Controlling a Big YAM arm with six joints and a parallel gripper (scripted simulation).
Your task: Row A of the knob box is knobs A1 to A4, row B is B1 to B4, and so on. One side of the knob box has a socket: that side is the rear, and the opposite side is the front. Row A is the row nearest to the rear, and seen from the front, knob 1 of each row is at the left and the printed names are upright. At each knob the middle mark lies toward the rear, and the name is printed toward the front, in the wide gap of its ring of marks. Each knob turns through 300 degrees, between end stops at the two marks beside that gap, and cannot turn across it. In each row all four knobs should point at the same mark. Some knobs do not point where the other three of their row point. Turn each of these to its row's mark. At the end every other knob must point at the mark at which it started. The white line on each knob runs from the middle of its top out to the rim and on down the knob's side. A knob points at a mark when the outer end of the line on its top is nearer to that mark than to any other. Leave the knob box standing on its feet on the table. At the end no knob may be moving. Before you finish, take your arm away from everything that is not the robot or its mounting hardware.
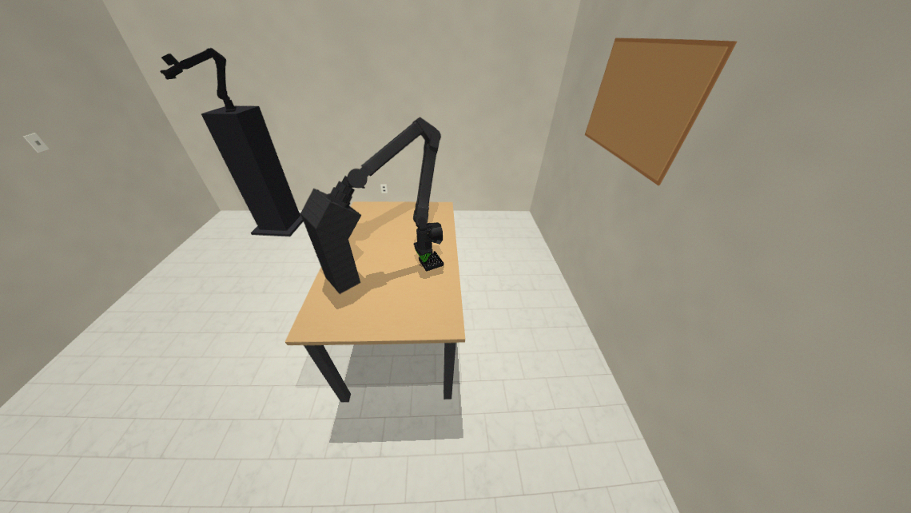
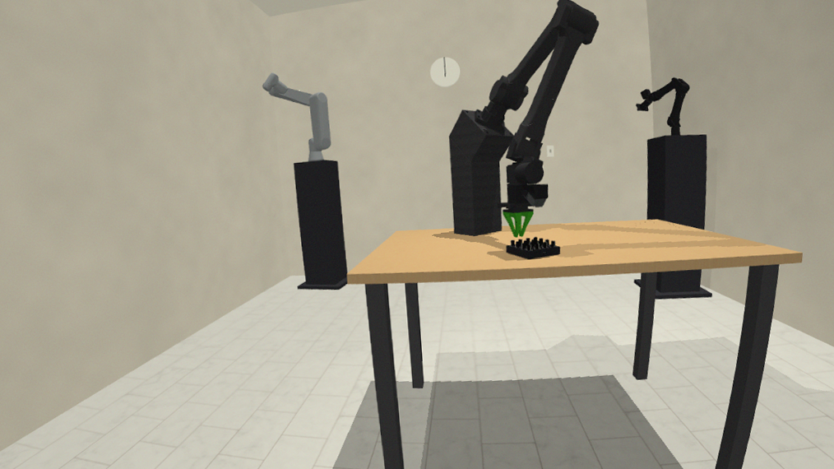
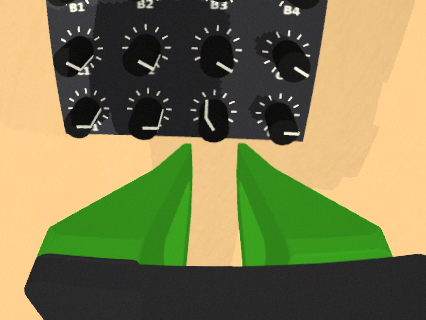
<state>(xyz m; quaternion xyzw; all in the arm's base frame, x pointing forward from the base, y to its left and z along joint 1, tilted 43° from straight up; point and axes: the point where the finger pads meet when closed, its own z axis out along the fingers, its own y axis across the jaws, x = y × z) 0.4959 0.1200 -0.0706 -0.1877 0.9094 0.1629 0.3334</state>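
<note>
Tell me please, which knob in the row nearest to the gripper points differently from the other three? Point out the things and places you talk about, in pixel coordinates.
Knob D3 point(image 3: 213, 136), third from the left in the wrist view: the line on its top slants up-left, while the others' lines point right.

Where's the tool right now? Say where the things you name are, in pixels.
Tool point(image 1: 424, 257) point(image 2: 519, 235) point(image 3: 214, 157): in the wrist view, just off the knob box's point(image 1: 431, 261) point(image 2: 533, 249) point(image 3: 182, 82) front edge, nearest the third knob point(image 3: 213, 125) of the front row.

Pale wall clock point(image 2: 444, 72) (round).

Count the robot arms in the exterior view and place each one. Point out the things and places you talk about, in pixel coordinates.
3: a large black arm point(image 1: 428, 175) point(image 2: 553, 81) above the table point(image 1: 395, 312) point(image 2: 422, 265), a gray arm point(image 2: 320, 121) on the left pedestal point(image 2: 320, 220), a smaller black arm point(image 1: 221, 76) point(image 2: 678, 104) on the right pedestal point(image 1: 245, 159) point(image 2: 676, 182). None looks hidden.
</note>
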